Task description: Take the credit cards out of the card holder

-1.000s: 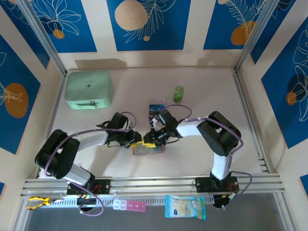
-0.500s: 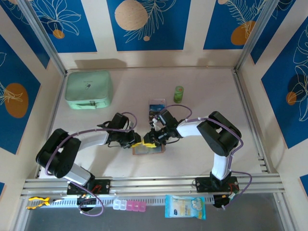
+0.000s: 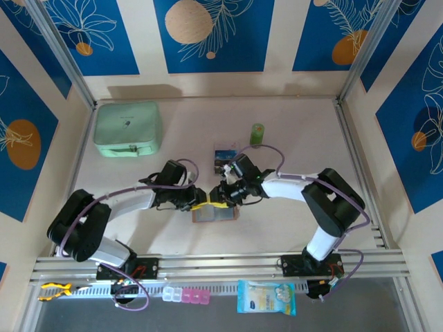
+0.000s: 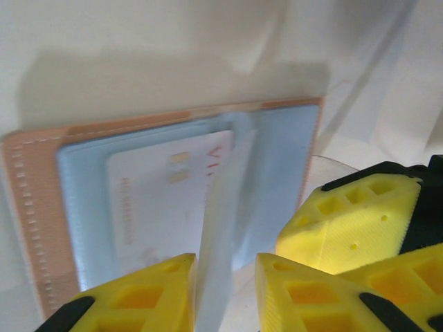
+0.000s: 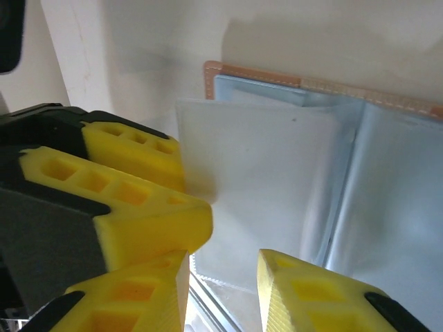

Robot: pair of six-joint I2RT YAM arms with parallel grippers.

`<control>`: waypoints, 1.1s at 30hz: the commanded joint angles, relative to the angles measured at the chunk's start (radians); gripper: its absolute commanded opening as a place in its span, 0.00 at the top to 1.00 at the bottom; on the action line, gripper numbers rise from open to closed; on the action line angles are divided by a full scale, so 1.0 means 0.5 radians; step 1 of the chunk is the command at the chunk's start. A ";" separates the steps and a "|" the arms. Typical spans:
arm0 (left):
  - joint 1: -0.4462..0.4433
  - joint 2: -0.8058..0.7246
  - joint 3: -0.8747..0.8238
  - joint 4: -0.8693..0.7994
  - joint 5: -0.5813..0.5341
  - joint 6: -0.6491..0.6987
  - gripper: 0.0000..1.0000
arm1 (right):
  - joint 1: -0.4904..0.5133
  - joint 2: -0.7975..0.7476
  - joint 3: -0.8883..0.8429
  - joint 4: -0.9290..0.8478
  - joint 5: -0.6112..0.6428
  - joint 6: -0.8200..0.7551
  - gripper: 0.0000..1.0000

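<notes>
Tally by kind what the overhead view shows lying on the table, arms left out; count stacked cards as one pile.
Mint-green zip pouch: 1
Small green container: 1
Card holder: 1
Pile of cards: 1
Total: 4

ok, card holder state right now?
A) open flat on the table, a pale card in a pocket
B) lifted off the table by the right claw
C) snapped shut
A: the card holder lies open on the table with its grey-blue panels up, and the left wrist view shows a pale card tucked in one pocket.
</notes>
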 commanded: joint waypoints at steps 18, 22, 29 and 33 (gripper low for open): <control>-0.319 0.291 0.402 0.088 0.032 -0.092 0.61 | -0.273 -0.654 -0.172 -0.494 0.259 -0.125 0.65; -0.340 0.336 0.438 0.105 0.029 -0.095 0.61 | -0.288 -0.701 -0.201 -0.509 0.256 -0.124 0.64; -0.329 0.282 0.439 0.021 -0.028 -0.038 0.61 | -0.261 -0.668 -0.216 -0.456 0.225 -0.095 0.64; -0.308 0.247 0.407 -0.008 -0.048 -0.013 0.61 | -0.231 -0.627 -0.181 -0.450 0.225 -0.090 0.64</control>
